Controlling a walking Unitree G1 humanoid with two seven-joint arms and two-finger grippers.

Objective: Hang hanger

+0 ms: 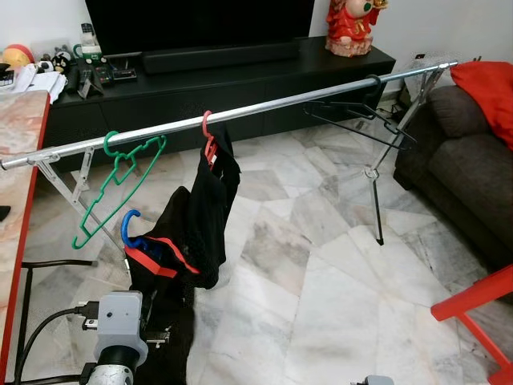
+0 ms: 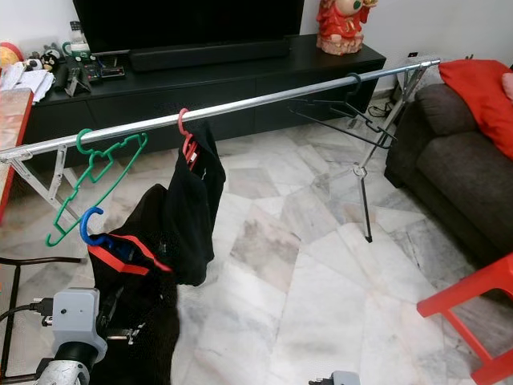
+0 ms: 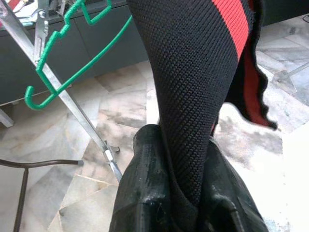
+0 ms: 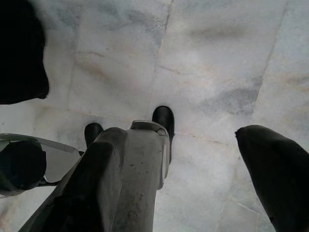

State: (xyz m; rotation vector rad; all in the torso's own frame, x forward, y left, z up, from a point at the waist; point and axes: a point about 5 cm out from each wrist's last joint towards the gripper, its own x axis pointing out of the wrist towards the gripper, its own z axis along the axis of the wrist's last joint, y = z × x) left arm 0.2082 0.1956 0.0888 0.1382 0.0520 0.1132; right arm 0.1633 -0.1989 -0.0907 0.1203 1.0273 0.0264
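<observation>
Rail [image 1: 264, 108] spans the room above and ahead of the left gripper [image 3: 186, 193]; it carries a green hanger [image 1: 120, 180], a red hanger [image 1: 210, 144] and a black hanger [image 1: 361, 120], so the free stretch between green and red looks like the likely target

Black garment with red trim [image 1: 192, 233] hangs from the blue hanger and drapes down to the left gripper, which is clamped on a fold of it, probably to carry the load up

Blue hanger [image 1: 132, 233], the task item, sits just above that gripper, hook up, below the rail, not yet hung

Left wrist view shows the cloth pinched between the fingers [image 3: 145, 183]; head views hide this

Right gripper [image 4: 203, 164] hangs idle over the floor [image 4: 217, 58], fingers spread, holding nothing
</observation>
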